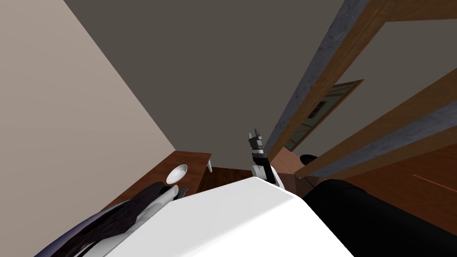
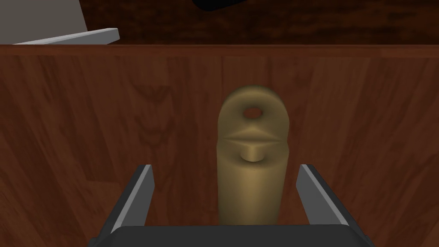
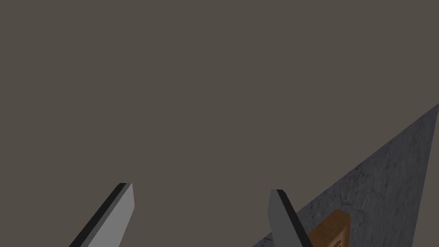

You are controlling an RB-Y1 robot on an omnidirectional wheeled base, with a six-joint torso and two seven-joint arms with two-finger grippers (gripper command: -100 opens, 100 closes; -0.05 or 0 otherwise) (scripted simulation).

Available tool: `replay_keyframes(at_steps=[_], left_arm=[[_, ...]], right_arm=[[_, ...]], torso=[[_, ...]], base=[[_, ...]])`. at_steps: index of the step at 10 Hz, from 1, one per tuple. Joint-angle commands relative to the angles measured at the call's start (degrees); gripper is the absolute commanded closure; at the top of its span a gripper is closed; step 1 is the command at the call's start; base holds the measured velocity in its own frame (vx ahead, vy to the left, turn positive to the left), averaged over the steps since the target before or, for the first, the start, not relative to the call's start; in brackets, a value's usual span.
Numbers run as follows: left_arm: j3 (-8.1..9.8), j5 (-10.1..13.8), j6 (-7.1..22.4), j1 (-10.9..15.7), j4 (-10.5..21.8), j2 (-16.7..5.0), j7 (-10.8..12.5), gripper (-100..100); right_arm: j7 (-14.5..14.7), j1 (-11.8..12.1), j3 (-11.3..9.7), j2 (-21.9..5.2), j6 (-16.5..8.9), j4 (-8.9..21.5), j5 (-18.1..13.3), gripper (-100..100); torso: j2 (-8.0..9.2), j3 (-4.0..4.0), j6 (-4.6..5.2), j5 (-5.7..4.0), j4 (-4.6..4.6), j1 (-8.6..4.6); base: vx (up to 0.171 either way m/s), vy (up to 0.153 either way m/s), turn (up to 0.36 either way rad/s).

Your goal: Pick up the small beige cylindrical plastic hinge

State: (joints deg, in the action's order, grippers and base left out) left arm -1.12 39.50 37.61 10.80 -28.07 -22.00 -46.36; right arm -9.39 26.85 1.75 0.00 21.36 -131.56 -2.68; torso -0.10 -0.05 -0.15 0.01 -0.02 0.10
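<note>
The left gripper (image 2: 225,168) straddles the tan hinge (image 2: 252,180) on the wooden table (image 2: 85,128), fingers spread wide and gripping nothing yet. Next, I'd say, it needs to close squarely, then lift. The right gripper (image 1: 255,136) hangs raised, open and empty.

Hinge (image 2: 251,171): near end hidden behind the dark body of the left tool (image 2: 225,168). Black shape (image 2: 214,3) past the bench (image 2: 85,128) edge is cut off, unidentifiable. Round white thing (image 1: 177,173) on bench too small to tell. Right tool (image 3: 201,188): finger bases cut off.
</note>
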Motion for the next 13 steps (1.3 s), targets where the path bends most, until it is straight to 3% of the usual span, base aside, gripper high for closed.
replay_keyframes(at_steps=[1,2,3,4,5,6,7,8,9,10,11,12,13], left_arm=[[1.59,-0.2,-0.4,0.1,0.6,0.2,-1.0,-100],[3.95,-2.9,0.1,-1.1,-0.9,1.7,-1.7,-100],[5.47,-3.1,0.1,-1.1,-0.9,1.7,-1.7,-100],[7.19,-5.7,0.5,-2.3,-2.4,3.2,-2.4,-100],[8.81,-6.0,0.5,-2.3,-2.4,3.2,-2.4,-100],[9.34,-6.0,0.5,-2.3,-2.4,3.2,-2.4,-100],[11.64,-8.8,0.9,-3.5,-3.9,4.7,-3.1,-100],[13.16,-8.9,0.9,-3.5,-3.9,4.7,-3.1,-100],[14.90,-11.6,1.3,-4.7,-5.5,6.2,-3.8,-100],[16.64,-11.9,1.3,-4.7,-5.5,6.2,-3.8,-100],[17.09,-11.9,1.3,-4.7,-5.5,6.2,-3.8,-100],[19.44,-14.5,1.7,-5.9,-7.0,7.7,-4.6,-100],[20.97,-14.8,1.7,-5.9,-7.0,7.7,-4.6,-100]], right_arm=[[0.0,0.0,0.0,0.0,0.0,0.0,0.0,0],[0.0,0.0,0.0,0.0,0.0,0.0,0.0,0],[0.0,0.0,0.0,0.0,0.0,0.0,0.0,0],[0.0,0.0,0.0,0.0,0.0,0.0,0.0,0],[0.0,0.0,0.0,0.0,0.0,0.0,0.0,0],[0.0,0.0,0.0,0.0,0.0,0.0,0.0,0],[0.0,0.0,0.0,0.0,0.0,0.0,0.0,0],[0.0,0.0,0.0,0.0,0.0,0.0,0.0,0],[0.0,0.0,0.0,0.0,0.0,0.0,0.0,0],[0.0,0.0,0.0,0.0,0.0,0.0,0.0,0],[0.0,0.0,0.0,0.0,0.0,0.0,0.0,0],[0.0,0.0,0.0,0.0,0.0,0.0,0.0,0],[0.0,0.0,0.0,0.0,0.0,0.0,0.0,0]], torso=[[0.00,0.00,0.00,0.00,0.00,0.00],[0.01,0.00,0.00,-0.01,0.00,-0.03],[0.00,0.00,0.01,0.00,0.00,-0.02],[0.00,0.00,0.00,0.00,0.00,-0.01],[-0.01,0.00,0.04,0.04,0.01,0.02],[-0.03,-0.01,0.04,0.05,0.01,0.02],[-0.03,-0.01,0.04,0.05,0.01,-0.02],[-0.04,-0.01,0.07,0.08,0.02,-0.01],[-0.06,-0.02,0.07,0.08,0.02,0.01],[-0.10,-0.03,0.10,0.11,0.02,0.05],[-0.12,-0.04,0.10,0.12,0.03,0.06],[-0.11,-0.04,0.10,0.11,0.03,0.02],[-0.10,-0.04,0.11,0.11,0.03,0.03]], base=[[0.007,0.008,-0.004],[0.015,0.016,-0.087],[0.013,0.017,-0.039],[0.013,0.026,-0.071],[0.010,0.023,-0.039],[0.004,0.006,0.003],[0.010,0.014,-0.073],[0.009,0.016,-0.045],[0.017,0.026,-0.073],[0.013,0.022,-0.048],[0.004,0.007,0.001],[0.009,0.013,-0.069],[0.009,0.017,-0.050]])
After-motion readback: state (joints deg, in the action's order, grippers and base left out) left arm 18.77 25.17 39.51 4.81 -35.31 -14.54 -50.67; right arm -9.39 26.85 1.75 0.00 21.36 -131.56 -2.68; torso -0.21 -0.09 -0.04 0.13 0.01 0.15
